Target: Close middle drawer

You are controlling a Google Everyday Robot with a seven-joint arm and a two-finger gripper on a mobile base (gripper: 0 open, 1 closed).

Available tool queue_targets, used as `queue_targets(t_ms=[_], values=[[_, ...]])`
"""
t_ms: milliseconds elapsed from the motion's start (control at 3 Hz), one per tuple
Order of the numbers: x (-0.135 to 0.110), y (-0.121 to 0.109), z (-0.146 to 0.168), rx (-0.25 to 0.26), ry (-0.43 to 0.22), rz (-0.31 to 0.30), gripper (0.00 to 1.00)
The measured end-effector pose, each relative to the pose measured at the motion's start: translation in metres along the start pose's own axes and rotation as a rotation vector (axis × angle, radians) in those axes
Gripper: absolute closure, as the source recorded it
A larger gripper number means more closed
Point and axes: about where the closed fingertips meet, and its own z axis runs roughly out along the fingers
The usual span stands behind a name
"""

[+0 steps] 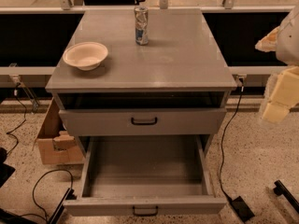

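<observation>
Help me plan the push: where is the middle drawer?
The middle drawer is pulled out at bottom centre of the camera view, below the top drawer; the gripper hangs at the right edge, apart from it.

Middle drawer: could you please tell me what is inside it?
The middle drawer shows only its bare grey floor; nothing lies in the visible part. Its rear is covered by the top drawer. The tool hangs at the right edge.

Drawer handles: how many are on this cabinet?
2: one on the top drawer, one on the pulled-out middle drawer. Another may be hidden below. The pincer hangs at the right edge.
</observation>
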Motion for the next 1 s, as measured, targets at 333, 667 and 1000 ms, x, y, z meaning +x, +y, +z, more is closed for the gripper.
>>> queue_targets(t_ms=[333, 667, 1000], values=[[-0.004, 0.005, 0.009, -0.001, 0.006, -0.002, 0.0], [-0.002, 0.026, 0.031, 0.016, -0.002, 0.019, 0.0], [0.015, 0.05, 0.081, 0.027, 0.02, 0.067, 0.0]])
